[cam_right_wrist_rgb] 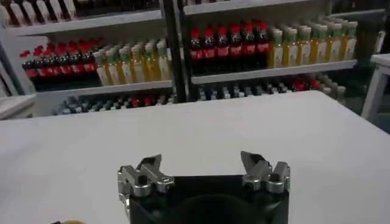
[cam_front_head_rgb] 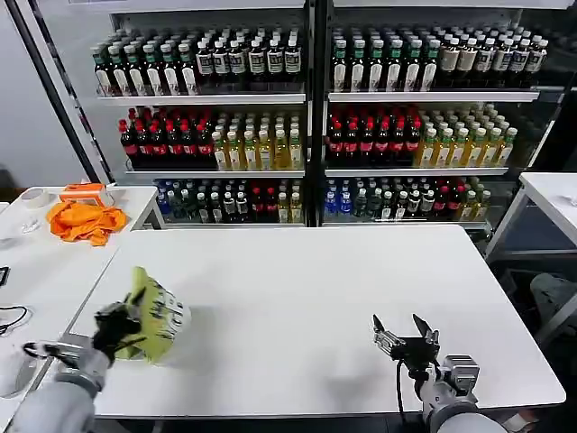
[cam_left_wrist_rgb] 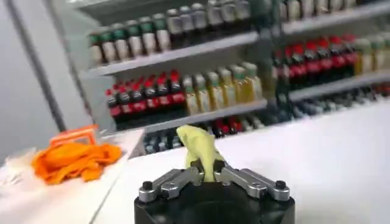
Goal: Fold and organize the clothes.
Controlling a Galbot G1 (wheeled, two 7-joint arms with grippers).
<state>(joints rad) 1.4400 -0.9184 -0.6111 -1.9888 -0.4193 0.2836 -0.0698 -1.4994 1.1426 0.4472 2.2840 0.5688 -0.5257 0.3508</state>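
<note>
At the table's (cam_front_head_rgb: pixel 297 298) near-left corner, my left gripper (cam_front_head_rgb: pixel 115 327) is clamped on the one lime T-shirt (cam_front_head_rgb: pixel 155 316), bunched and lifted, which I judge light, limp and best pinched at hems or shoulders, while my right gripper (cam_front_head_rgb: pixel 403 340) hovers apart, empty; two grippers, one shirt.
</note>
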